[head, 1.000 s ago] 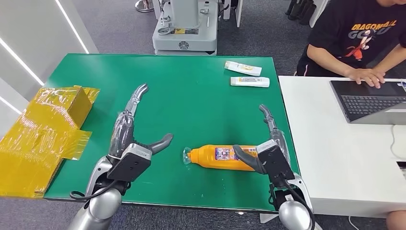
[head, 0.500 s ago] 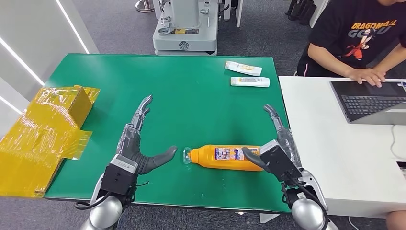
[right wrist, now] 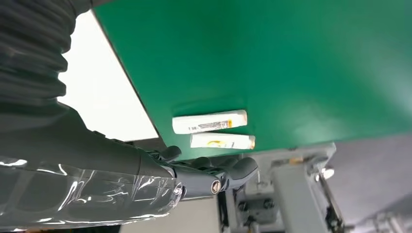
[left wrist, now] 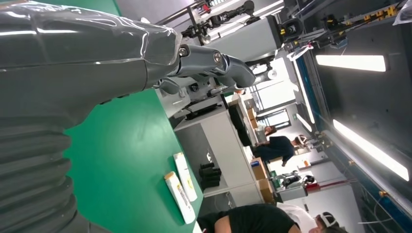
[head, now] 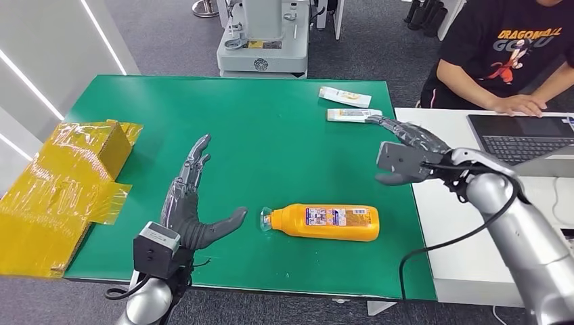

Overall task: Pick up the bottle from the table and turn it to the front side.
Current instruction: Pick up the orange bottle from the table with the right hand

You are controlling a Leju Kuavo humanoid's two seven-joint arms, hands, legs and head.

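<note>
The orange bottle (head: 325, 222) lies on its side on the green table (head: 271, 128), near the front edge, with its clear cap pointing at the robot's left hand (head: 193, 210). Nothing is touching it. The left hand is held well above the table, fingers spread wide and holding nothing. The right hand (head: 406, 152) hangs up in the air over the right edge of the table, well apart from the bottle, with its fingers loosely apart and nothing in them. To pick the bottle up well, a hand should probably come down over the fat middle of it, where it is easy to wrap fingers around, and close gently so the smooth plastic does not slip or roll away. Then it can be lifted and turned. A label with small print faces up, but the words are too small to read, so it is hard to tell which side is the front. Two white tubes (head: 353, 115) lie at the far side of the table. A person (head: 508, 54) sits at a laptop (head: 521, 139), cut off by the picture's edge.
</note>
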